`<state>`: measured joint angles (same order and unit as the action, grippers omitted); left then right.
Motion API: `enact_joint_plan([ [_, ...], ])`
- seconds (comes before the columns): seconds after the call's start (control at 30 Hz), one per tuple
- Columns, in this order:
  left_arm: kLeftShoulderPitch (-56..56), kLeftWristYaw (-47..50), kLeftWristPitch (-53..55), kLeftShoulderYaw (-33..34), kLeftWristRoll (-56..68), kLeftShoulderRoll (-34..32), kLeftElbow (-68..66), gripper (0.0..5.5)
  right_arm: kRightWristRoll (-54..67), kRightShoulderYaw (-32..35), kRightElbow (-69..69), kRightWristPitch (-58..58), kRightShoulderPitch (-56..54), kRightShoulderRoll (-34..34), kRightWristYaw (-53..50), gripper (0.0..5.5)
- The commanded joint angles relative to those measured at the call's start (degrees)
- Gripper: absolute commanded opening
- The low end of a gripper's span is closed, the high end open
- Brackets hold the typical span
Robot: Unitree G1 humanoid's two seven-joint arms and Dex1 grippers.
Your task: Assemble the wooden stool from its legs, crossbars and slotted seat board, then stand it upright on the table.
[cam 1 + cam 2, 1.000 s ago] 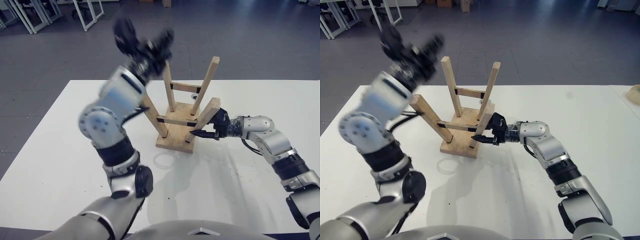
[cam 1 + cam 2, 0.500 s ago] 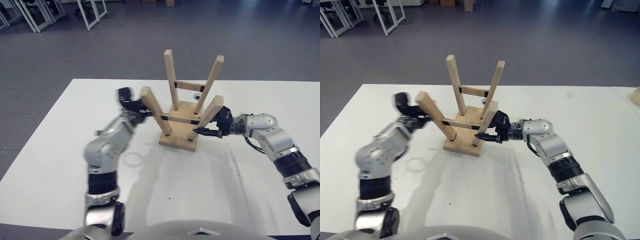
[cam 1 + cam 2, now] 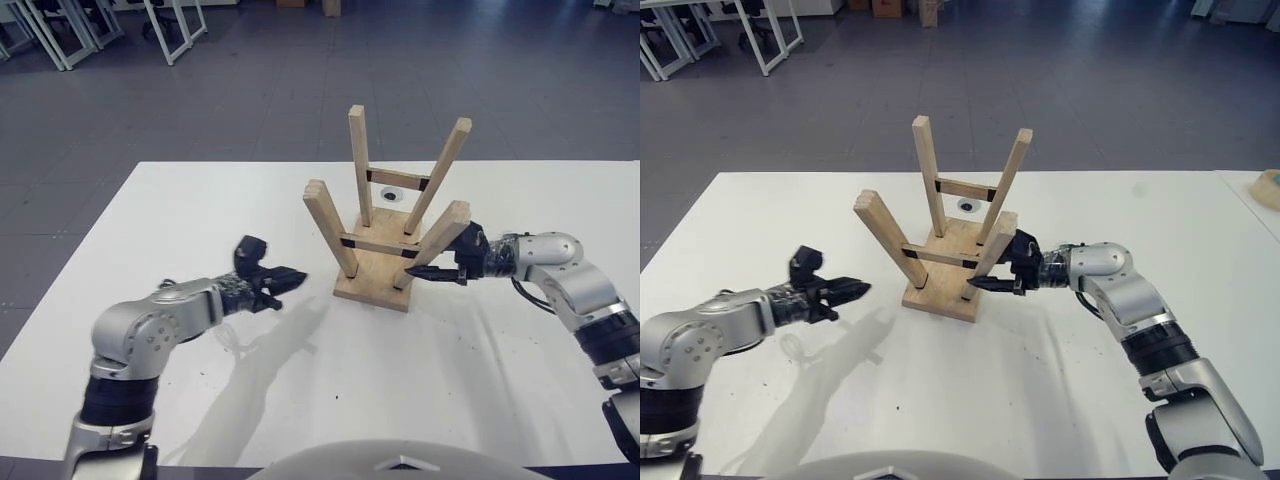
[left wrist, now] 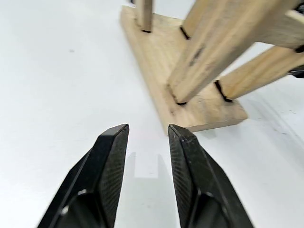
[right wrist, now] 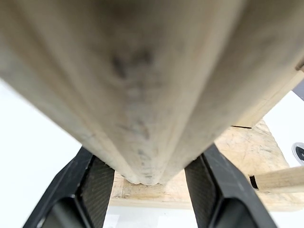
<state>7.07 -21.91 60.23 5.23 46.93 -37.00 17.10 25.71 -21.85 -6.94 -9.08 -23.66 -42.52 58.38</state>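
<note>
Standing upside down at the middle of the white table [image 3: 180, 210], the stool [image 3: 385, 240] looks fully put together. Its seat board [image 3: 940, 296] lies flat on the surface, and four legs splay upward, tied by thin crossbars [image 3: 378, 245]. I'd judge that only the last step is left — turning it over onto its feet.

The wood is pale, unfinished and square-cut. The seat board is a thick rectangular slab, and dark seams mark where each leg and bar enters its slot. The legs are blunt-ended and likely light, but the whole thing looks awkward to swing from one corner.

At the stool's 3 o'clock, the right gripper [image 3: 425, 266] has its black fingers clamped on either side of the near right leg [image 3: 436, 238], low down by the board. At about 8 o'clock, clear of the wood, the left gripper [image 4: 147, 137] hovers just over the table with nothing in it. Its fingers [image 4: 111, 156] are a narrow gap apart, their finely ribbed pads pointed at the board's near corner.

The next move probably calls for the right gripper to open and let go of the near right leg — later both arms can roll the stool over together.
</note>
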Motion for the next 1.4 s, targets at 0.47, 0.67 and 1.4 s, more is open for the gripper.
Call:
enact_joint_plan([
  [0.47, 0.5, 1.5, -0.5, 0.4, -4.3, 5.3, 1.8, 1.52, 2.2, 6.6, 24.3, -28.1, 10.7, 24.8, -39.9, 3.27],
  [0.67, 0.9, 2.4, -0.5, 0.8, -5.3, 7.0, 1.8, 1.52, 2.8, 8.4, 28.5, -32.1, 12.7, 16.2, -31.0, 4.55],
  [1.4, 1.7, 3.7, -4.5, -0.4, -11.6, 10.9, -0.1, 1.52, 1.9, 21.0, 37.5, -42.3, 9.6, -3.5, -21.7, 5.47],
])
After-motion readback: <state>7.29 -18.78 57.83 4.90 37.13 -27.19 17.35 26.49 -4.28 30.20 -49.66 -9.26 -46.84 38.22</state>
